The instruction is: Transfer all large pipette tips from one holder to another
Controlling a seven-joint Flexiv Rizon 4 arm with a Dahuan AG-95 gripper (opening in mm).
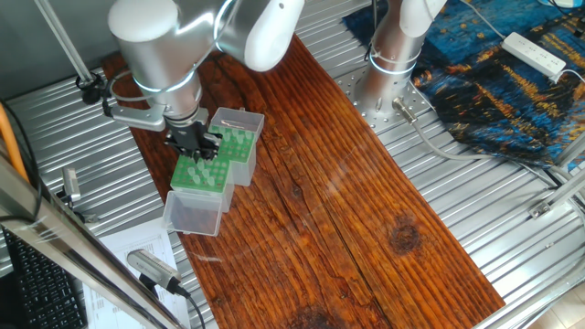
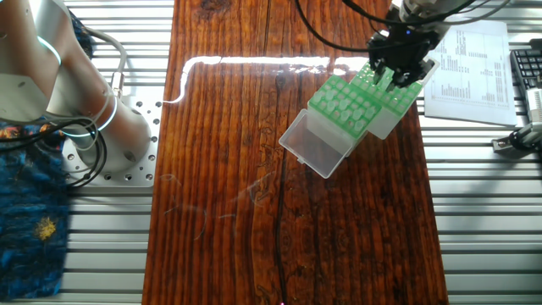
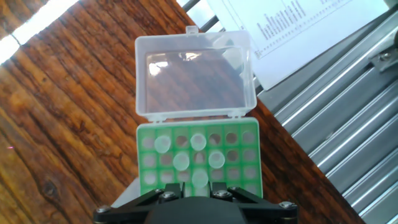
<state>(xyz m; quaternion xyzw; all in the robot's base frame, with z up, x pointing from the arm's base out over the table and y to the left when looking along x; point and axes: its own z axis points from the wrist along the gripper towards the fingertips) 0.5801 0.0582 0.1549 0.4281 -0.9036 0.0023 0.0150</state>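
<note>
Hand view: hand (image 3: 198, 194) low over the green rack (image 3: 249, 158).
Five tips (image 3: 198, 142) stand in its holes, clear lid (image 3: 194, 71) hinged open on the worktop (image 3: 56, 106); finger spread cannot be told.

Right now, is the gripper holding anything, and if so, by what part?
Cannot be told. The gripper sits low over the green rack among the pipette tips, but what is between its fingertips is not clear in any view, so a grasp can't be confirmed.
</note>
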